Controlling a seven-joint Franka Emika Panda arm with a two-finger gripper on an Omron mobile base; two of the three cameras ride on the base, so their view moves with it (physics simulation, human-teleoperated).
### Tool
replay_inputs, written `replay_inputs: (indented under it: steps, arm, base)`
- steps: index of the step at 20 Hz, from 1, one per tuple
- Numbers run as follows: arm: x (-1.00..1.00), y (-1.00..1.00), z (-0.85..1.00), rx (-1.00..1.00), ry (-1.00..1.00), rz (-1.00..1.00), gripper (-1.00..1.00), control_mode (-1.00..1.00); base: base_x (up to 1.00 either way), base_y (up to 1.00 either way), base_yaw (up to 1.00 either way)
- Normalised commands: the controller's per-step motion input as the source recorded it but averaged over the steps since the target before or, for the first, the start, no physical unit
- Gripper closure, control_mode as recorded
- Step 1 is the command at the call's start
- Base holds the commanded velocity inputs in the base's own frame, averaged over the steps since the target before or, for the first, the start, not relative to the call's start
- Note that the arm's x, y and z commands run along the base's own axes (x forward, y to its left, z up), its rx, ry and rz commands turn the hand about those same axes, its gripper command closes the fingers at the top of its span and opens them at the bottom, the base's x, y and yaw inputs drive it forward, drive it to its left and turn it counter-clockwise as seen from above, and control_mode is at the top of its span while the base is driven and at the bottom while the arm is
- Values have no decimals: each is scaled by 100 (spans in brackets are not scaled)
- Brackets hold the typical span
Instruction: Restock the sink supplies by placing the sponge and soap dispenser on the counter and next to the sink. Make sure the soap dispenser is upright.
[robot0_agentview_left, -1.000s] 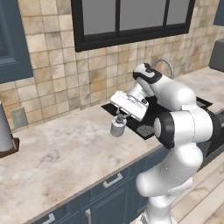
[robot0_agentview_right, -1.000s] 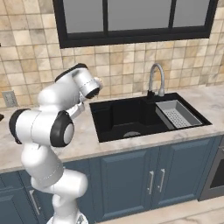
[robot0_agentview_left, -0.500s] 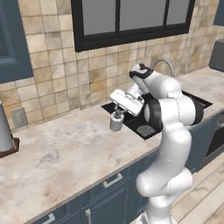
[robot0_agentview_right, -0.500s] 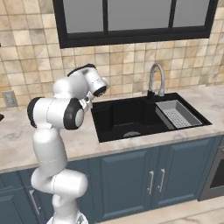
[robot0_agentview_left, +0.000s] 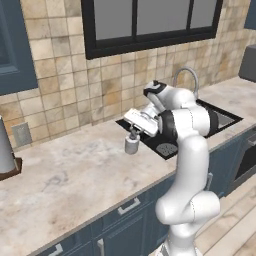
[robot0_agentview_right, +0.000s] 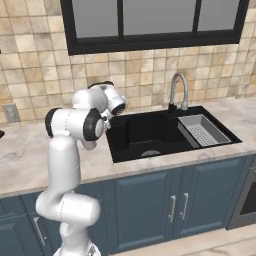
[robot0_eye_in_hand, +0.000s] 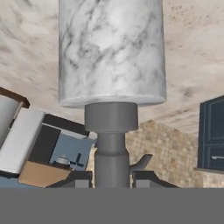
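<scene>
The soap dispenser is a pale grey marbled bottle with a dark pump neck. It hangs upright over the counter, just left of the black sink. My gripper comes down on it from above and is shut on the pump neck, with the dark fingertips on either side of it. Whether the bottle's base touches the stone, I cannot tell. In the right base view my arm hides all but the lower end of the bottle beside the sink. The sponge is out of view.
A chrome faucet stands behind the basin and a grey drainer tray sits in its right part. A grey cylinder on a dark base stands at the far left of the counter. A tiled wall with an outlet runs behind.
The arm's elbow has swung up from low in front to upright. The gripper and the soap dispenser have stayed almost in the same spot left of the sink.
</scene>
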Motion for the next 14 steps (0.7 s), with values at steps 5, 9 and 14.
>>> replay_inputs:
  steps: [5, 9, 14]
  arm:
    - [40, 0, -33, 0, 0, 0, 100, -100]
    - [46, 0, -42, 0, 0, 0, 100, -100]
    - [3, -1, -41, 0, -5, 0, 100, -100]
  base:
    - [0, 0, 0]
    - [0, 0, 0]
    - [0, 0, 0]
